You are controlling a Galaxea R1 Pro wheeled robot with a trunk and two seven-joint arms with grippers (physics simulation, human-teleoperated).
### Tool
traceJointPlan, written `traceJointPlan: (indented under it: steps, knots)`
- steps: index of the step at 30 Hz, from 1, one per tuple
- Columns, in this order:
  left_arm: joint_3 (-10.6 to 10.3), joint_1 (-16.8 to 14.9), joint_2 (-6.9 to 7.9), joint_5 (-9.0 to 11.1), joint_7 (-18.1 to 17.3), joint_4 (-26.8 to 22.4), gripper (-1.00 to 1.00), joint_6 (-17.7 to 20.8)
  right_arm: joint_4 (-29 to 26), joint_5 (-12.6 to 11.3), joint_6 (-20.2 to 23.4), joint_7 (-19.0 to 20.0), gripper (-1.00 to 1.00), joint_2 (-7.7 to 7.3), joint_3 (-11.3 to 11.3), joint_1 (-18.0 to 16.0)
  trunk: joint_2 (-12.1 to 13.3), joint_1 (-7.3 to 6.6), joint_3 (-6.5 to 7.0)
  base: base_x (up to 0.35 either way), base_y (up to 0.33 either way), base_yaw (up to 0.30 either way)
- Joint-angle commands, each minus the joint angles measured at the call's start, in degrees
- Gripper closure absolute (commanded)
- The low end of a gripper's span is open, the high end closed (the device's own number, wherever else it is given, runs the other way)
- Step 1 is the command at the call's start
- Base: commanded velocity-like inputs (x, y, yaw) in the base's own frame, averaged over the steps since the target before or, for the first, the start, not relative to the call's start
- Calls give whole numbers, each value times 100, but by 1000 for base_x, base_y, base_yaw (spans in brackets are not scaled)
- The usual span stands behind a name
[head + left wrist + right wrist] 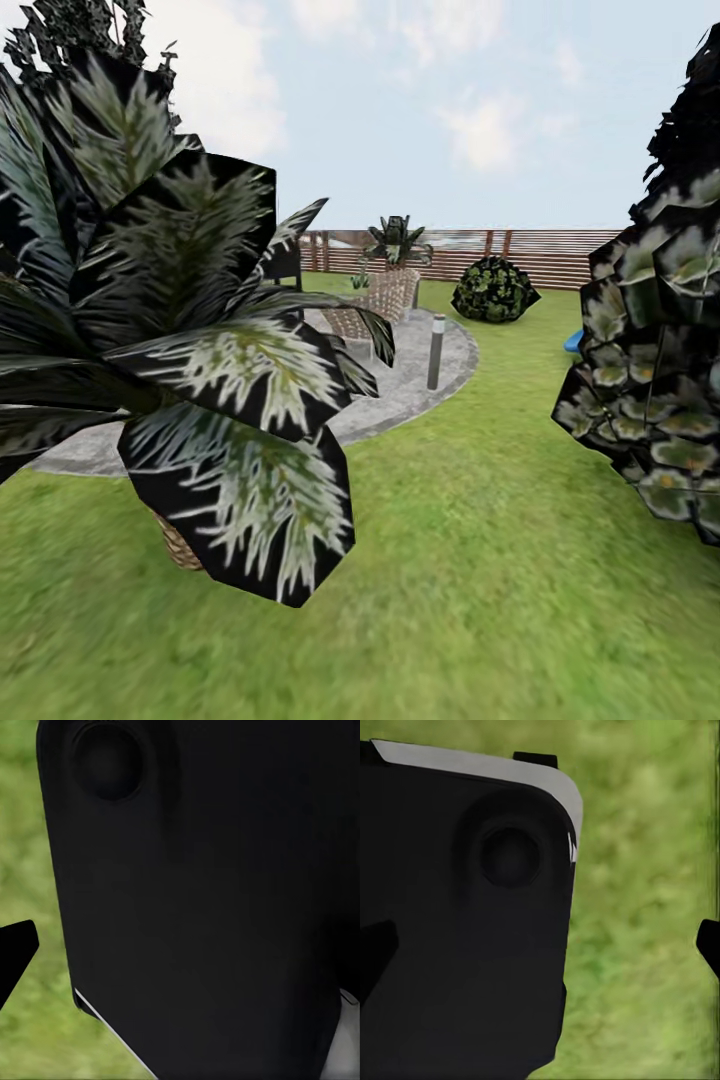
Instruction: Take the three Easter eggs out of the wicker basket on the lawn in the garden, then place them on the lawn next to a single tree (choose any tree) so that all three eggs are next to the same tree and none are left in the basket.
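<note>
Neither claw's opening can be told; no eggs or basket in sight, just lawn (480,560), bushes, a fence and a patio with wicker chairs beyond a palm (200,330).

left wrist view: a broad matte black body panel (202,907) with rounded corners, a round recessed dimple (109,759) near one corner, and a thin pale line along one edge. a black finger tip (15,952) is pointed and flat.

right wrist view: a like black panel (457,937), grey-white band (472,765) along its rim, one round recess (510,856). black finger tips (709,945) at both sides.
</note>
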Motion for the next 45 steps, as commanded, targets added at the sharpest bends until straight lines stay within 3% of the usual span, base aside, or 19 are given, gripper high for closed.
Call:
traceJointPlan:
  steps: [1, 33, 45]
  knots:
    - [-2, 3, -1, -4, 7, -11, -100, -1, 4, 40, -2, 1, -100, 1, 1, -4, -2, 3, -5, 265, -241, 0]
    - [-2, 6, -1, -4, 7, -11, -100, -3, 15, -18, 39, -2, -100, 58, -8, -4, -2, 3, -9, 265, -241, -146]
    - [-2, 7, 8, -4, 7, -11, -100, -6, 15, 4, 42, -2, -100, 49, -8, -3, -2, 3, -9, 318, -39, -21]
